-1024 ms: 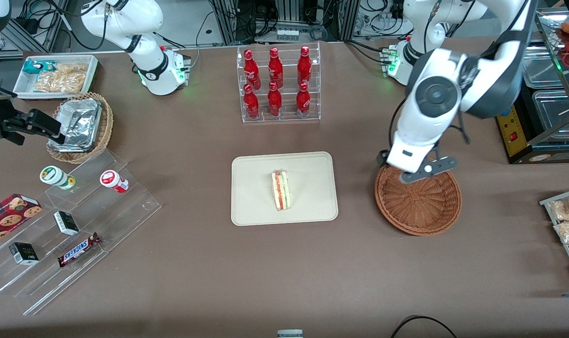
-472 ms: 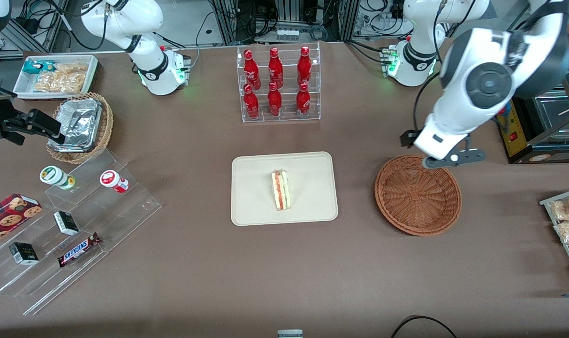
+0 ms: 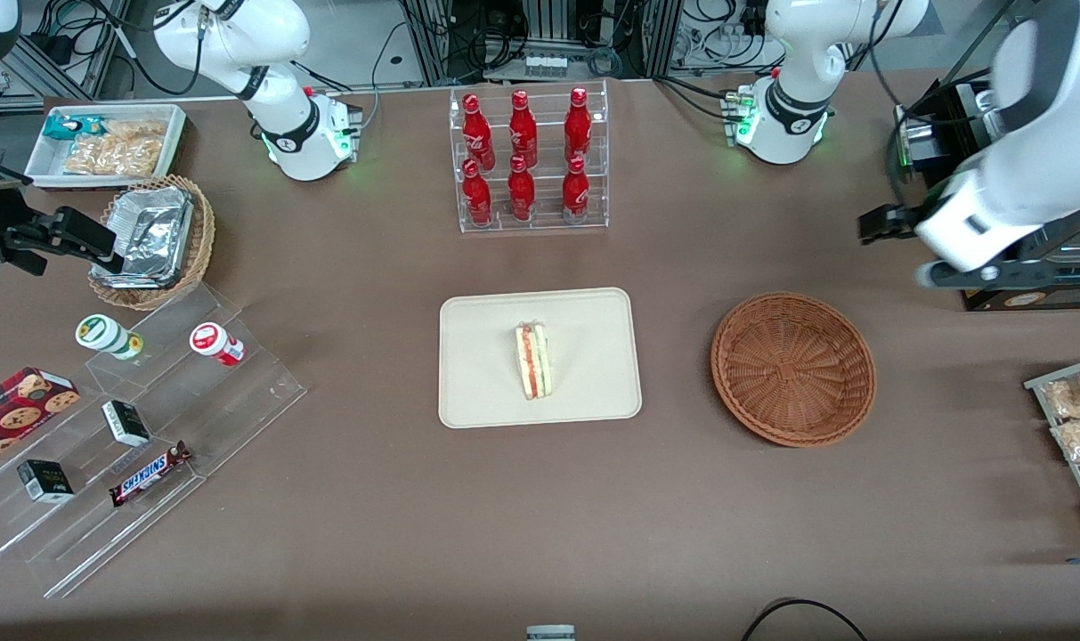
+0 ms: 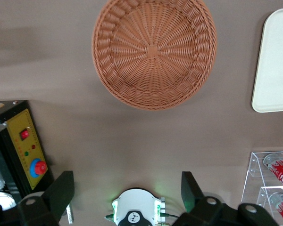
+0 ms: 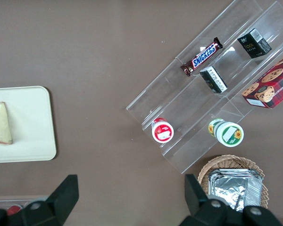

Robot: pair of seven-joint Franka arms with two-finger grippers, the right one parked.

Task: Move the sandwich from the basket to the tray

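Sandwich [image 3: 531, 361] sits on the tray [image 3: 486, 392], roughly mid-tray, standing on its edge with the red/green filling facing up, clear of the rim on all sides. Basket [image 3: 793, 369] is empty, toward the working arm's end of the table, well apart from the tray. So by the look of it the transfer is done; nothing left to move. Left gripper [image 4: 127, 193] is high up, off toward the working arm's end of the table past the basket, near the black control box [image 4: 26, 150]. Its fingers [image 4: 61, 188] are spread wide with nothing between them, which fits a hand that has nothing left to carry. From the wrist camera the basket's whole woven floor is in view, no contents, and only one end of the tray shows. Bottle rack [image 3: 528, 160] stands farther from the front camera than the tray, not involved. My read: the arm is in a retreat/home pose. No obvious risk, since the sandwich sits stable and away from the tray edge.
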